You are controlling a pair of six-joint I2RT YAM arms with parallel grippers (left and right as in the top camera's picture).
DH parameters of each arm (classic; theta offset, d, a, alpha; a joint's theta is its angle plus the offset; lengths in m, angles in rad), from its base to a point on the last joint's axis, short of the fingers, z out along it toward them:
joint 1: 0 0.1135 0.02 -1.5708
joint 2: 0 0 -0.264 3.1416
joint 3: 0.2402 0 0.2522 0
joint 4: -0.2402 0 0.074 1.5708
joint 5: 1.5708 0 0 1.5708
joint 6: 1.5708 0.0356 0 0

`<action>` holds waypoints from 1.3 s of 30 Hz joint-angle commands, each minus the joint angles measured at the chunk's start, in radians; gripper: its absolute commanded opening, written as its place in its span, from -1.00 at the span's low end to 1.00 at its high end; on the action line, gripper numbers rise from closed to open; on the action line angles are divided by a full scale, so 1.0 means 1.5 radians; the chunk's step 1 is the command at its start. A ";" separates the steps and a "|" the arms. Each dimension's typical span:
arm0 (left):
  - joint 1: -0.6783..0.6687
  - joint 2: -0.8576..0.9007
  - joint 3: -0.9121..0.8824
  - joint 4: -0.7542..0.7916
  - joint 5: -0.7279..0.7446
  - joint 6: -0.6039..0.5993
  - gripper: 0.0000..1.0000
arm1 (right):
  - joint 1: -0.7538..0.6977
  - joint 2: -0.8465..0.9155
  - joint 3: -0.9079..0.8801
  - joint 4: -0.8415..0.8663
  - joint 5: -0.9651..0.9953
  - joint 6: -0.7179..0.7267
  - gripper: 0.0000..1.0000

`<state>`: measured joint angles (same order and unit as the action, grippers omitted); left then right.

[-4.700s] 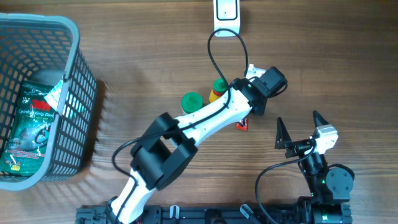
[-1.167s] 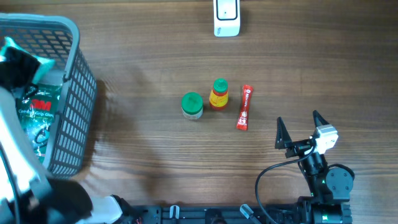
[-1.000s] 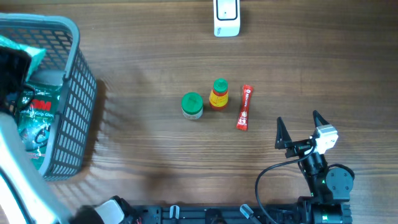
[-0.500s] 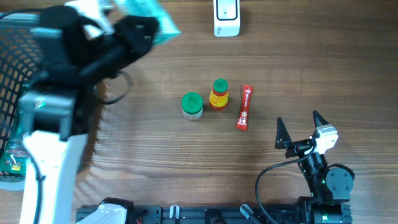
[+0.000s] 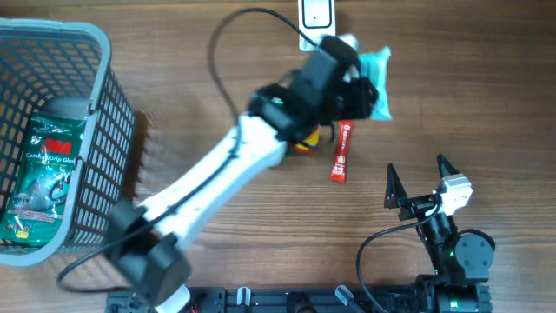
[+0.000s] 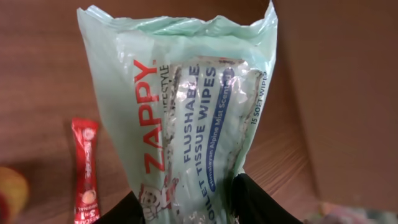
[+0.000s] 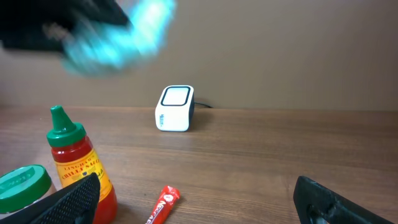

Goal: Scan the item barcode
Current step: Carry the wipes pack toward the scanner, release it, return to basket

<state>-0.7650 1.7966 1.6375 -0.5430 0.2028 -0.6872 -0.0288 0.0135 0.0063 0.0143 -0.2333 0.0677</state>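
The item is a pale green pack of Zappy flushable wipes (image 6: 186, 118). My left gripper (image 6: 196, 210) is shut on its lower end, a black finger (image 6: 264, 205) on either side. From overhead the pack (image 5: 377, 80) hangs above the table, just right of and below the white scanner (image 5: 314, 14), with the left gripper (image 5: 358, 87) at its left edge. The right wrist view shows the scanner (image 7: 175, 109) standing on the table and the pack (image 7: 121, 34) as a blur high at the left. My right gripper (image 5: 419, 174) stays open and empty near the front right.
A red sachet (image 5: 340, 152) lies under the left arm's tip. A red sauce bottle (image 7: 74, 158) and a green-lidded jar (image 7: 22, 183) stand left of it, mostly hidden from overhead by the arm. The grey basket (image 5: 104, 104) at far left holds a green 3M packet (image 5: 43, 174).
My left arm has lifted the wipes pack out of the basket and swung it right across the table to beside the scanner. The right arm has not moved.
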 commanded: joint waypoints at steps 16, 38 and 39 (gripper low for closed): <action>-0.113 0.235 0.008 -0.019 -0.097 -0.001 -0.10 | 0.004 -0.004 -0.001 0.002 0.011 0.009 0.99; -0.112 0.170 0.008 -0.266 -0.194 -0.002 -0.06 | 0.004 -0.004 -0.001 0.002 0.011 0.009 0.99; -0.112 0.155 0.008 -0.276 -0.195 -0.001 -0.05 | 0.004 -0.004 -0.001 0.002 0.011 0.009 0.99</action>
<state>-0.9325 2.1242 1.6394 -0.9245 -0.0410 -0.6910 -0.0288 0.0135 0.0063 0.0143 -0.2333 0.0677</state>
